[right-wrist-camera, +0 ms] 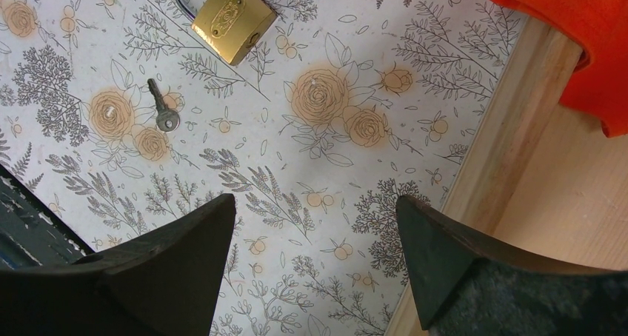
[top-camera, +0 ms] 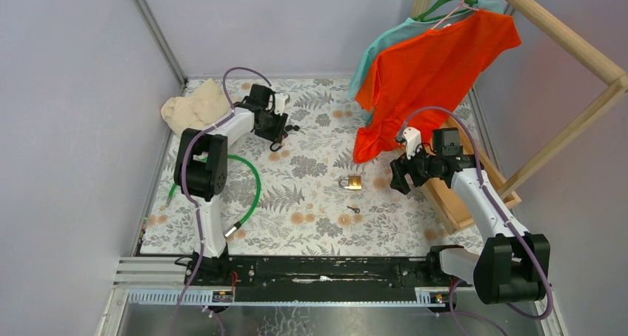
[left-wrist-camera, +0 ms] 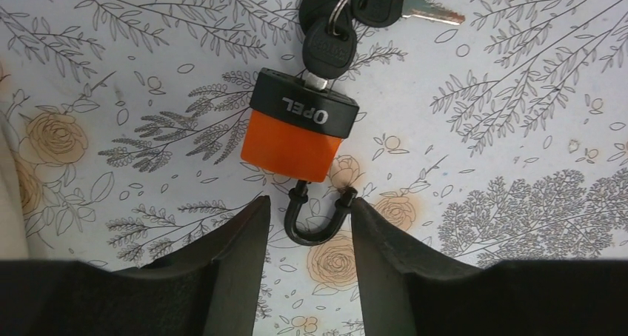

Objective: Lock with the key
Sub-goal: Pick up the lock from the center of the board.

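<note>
Tablecloth (top-camera: 311, 225) (floral; lilac walls (top-camera: 74, 92)) underlies left hand (left-wrist-camera: 309, 203) and right hand (right-wrist-camera: 315, 199), both spread.

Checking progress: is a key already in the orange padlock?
In: a black-headed key sits in the keyhole end of the orange padlock, opposite its shackle.

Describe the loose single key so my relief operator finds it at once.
From the orange shirt hanging at back right, drop to the brass padlock on the floral table. Just toward the near edge lies the key: small, silver, alone, unlike the black-headed bunch plugged into the orange padlock by the left gripper.
</note>
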